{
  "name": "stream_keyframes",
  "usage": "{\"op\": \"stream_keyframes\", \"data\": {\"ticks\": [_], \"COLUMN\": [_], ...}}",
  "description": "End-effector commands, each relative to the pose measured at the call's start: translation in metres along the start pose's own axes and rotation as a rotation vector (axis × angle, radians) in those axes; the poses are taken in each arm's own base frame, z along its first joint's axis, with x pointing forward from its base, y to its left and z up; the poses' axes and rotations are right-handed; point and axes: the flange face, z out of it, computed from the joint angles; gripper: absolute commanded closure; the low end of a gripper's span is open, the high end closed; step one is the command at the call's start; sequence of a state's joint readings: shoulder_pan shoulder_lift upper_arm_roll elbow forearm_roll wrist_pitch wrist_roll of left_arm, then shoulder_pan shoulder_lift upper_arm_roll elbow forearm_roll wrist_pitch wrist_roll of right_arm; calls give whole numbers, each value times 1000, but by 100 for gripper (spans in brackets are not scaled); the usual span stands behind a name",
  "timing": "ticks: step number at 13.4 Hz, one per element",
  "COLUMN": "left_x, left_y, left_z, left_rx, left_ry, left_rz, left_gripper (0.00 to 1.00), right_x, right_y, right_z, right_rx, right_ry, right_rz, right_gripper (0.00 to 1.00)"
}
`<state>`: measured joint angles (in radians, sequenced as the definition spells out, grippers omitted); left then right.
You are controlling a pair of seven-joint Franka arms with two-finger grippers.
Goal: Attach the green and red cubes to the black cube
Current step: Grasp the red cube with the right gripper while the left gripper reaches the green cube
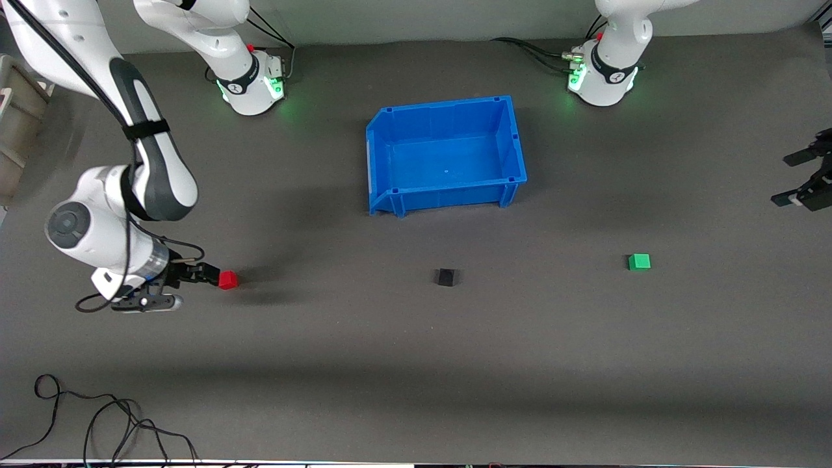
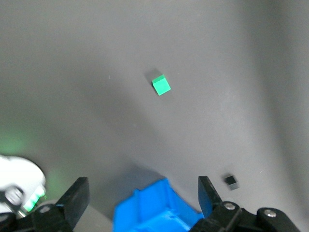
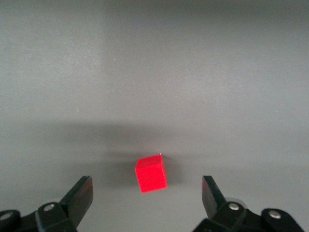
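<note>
The red cube (image 1: 228, 280) lies on the grey table toward the right arm's end. My right gripper (image 1: 203, 273) is in the air above it and open, and the cube (image 3: 151, 174) sits just ahead of the gap between the fingers (image 3: 79, 195), untouched. The black cube (image 1: 446, 277) lies mid-table, nearer the front camera than the blue bin, and also shows in the left wrist view (image 2: 231, 181). The green cube (image 1: 639, 261) lies toward the left arm's end and shows in the left wrist view (image 2: 161, 85). My left gripper (image 1: 790, 179) hangs open and empty in the air at the left arm's end of the table.
An empty blue bin (image 1: 448, 107) stands between the two robot bases; its corner shows in the left wrist view (image 2: 154, 208). Loose black cables (image 1: 97, 416) lie at the front edge near the right arm's end. A beige box (image 1: 19, 123) stands off the table's edge there.
</note>
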<state>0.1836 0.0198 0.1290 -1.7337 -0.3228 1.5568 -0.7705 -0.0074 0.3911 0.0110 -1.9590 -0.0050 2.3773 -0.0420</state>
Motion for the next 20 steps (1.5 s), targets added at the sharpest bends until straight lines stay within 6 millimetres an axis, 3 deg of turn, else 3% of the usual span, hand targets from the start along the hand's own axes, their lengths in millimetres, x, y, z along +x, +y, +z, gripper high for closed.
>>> {"op": "stream_keyframes", "data": {"ticks": [1,6,9,12,13,15,17,20], "left_x": [14,45,65,87,96,109,110,122], "left_y": [-14,-26,-15,-18,-20,-24,-21,-25], "left_z": [32,123,180,224,242,270,296,334], "left_rx": [-61,-146,-108,-125,-140,-149,-163,-231], "left_ry": [-107,-229,-217,-216,-232,-214,-190,-208], "left_rz": [-206,-354,-373,-360,-397,-447,-440,-401], "left_gripper": [0,0,0,0,0,0,0,0], "right_x": [5,-2,-7,-16,-16,-17,-17,-17], "right_y": [3,-3,-5,-5,-5,-6,-6,-6], "right_z": [36,84,94,97,95,96,96,97], "right_rx": [-7,-5,-3,-2,-2,-2,-2,-2], "right_ry": [18,26,5,-9,-7,-10,-10,-12], "right_rz": [-80,-94,-98,-98,-99,-104,-104,-104], "right_gripper": [0,0,0,1,6,29,48,53]}}
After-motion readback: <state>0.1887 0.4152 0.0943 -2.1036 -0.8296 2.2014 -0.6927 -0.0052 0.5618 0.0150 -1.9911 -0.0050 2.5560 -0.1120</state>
